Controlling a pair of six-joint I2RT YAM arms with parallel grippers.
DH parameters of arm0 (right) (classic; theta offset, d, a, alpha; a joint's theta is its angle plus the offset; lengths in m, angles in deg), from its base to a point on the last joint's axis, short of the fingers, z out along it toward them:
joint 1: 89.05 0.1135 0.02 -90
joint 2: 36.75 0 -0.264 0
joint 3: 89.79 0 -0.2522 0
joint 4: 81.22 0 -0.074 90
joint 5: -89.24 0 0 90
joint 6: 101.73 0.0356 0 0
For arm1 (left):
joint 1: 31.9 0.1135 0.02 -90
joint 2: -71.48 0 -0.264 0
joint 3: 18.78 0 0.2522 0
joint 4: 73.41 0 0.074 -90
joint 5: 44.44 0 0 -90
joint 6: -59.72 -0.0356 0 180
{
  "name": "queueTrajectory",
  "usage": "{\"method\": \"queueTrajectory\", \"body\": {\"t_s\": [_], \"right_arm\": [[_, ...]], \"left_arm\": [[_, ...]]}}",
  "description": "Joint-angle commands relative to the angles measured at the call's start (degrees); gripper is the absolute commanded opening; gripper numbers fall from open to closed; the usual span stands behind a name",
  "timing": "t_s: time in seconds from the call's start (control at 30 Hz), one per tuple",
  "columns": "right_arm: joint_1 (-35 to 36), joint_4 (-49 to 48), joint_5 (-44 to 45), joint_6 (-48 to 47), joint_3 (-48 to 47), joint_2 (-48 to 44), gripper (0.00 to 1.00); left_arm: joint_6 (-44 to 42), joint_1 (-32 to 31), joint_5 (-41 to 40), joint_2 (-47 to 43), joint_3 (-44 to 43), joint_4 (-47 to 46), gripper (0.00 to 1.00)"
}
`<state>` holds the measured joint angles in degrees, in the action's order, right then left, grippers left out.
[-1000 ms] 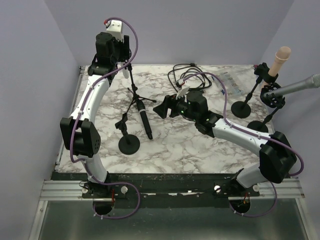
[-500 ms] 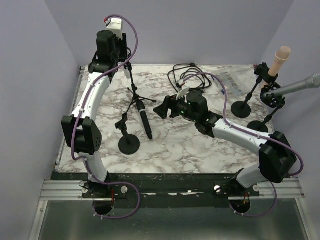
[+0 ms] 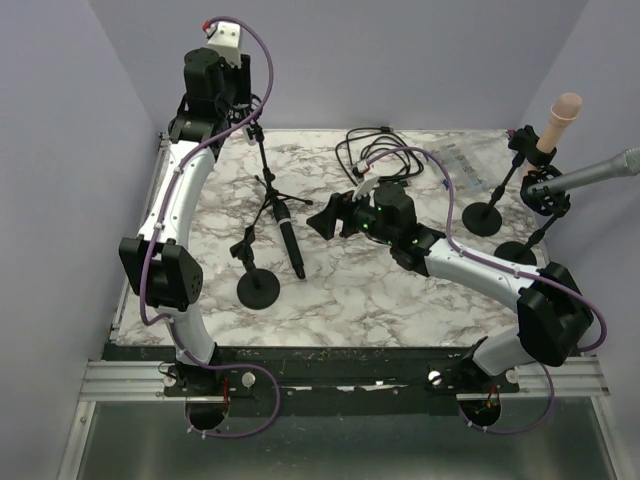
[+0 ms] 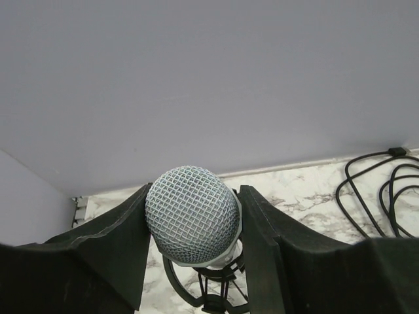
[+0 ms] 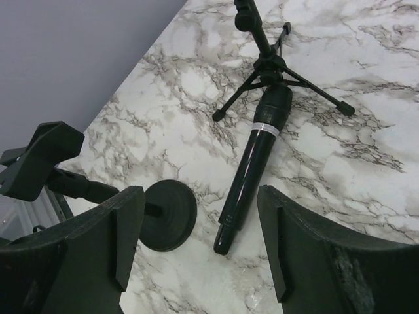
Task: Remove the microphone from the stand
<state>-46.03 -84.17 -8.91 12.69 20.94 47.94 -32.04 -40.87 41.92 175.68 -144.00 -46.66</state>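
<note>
Both fingers [image 4: 121, 245] of left gripper [image 4: 196, 191] snug on microphone [image 4: 191, 219], stand [image 4: 211, 296] mostly hidden; right gripper [image 5: 200, 193] wide, empty.

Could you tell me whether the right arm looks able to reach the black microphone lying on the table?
Probably yes: the right fingers are open above the black microphone, whose tail end lies clear; only its head sits among the tripod legs.

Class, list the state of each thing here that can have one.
Left pincer, shut on silver microphone.
Silver microphone, seated in stand clip.
Right pincer, open, empty.
Black microphone, lying flat on table.
Round-base stand, clip empty.
</note>
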Motion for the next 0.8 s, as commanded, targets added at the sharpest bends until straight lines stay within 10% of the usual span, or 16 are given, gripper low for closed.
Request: {"method": "queueTrajectory", "body": {"t_s": [0.0, 0.37, 0.57, 0.77], "right_arm": [[-0.3, -2.2, -1.8, 0.3, 0.7, 0.4, 0.77], [-0.3, -2.7, -2.4, 0.8, 0.0, 3.0, 0.77], [-0.4, -3.0, -2.6, 1.7, 0.2, 3.0, 0.76], [-0.6, -6.0, 3.0, 2.6, 4.2, -2.6, 0.76]], "left_arm": [[-2.5, 0.0, -2.1, -4.1, -8.2, -0.4, 0.00], [-4.2, -2.2, -10.9, -9.9, -16.3, -5.1, 0.00], [-8.7, -9.5, -14.4, -18.0, -9.3, -8.9, 0.00], [6.0, -13.3, -6.7, -28.0, 6.8, -2.8, 0.00]]}}
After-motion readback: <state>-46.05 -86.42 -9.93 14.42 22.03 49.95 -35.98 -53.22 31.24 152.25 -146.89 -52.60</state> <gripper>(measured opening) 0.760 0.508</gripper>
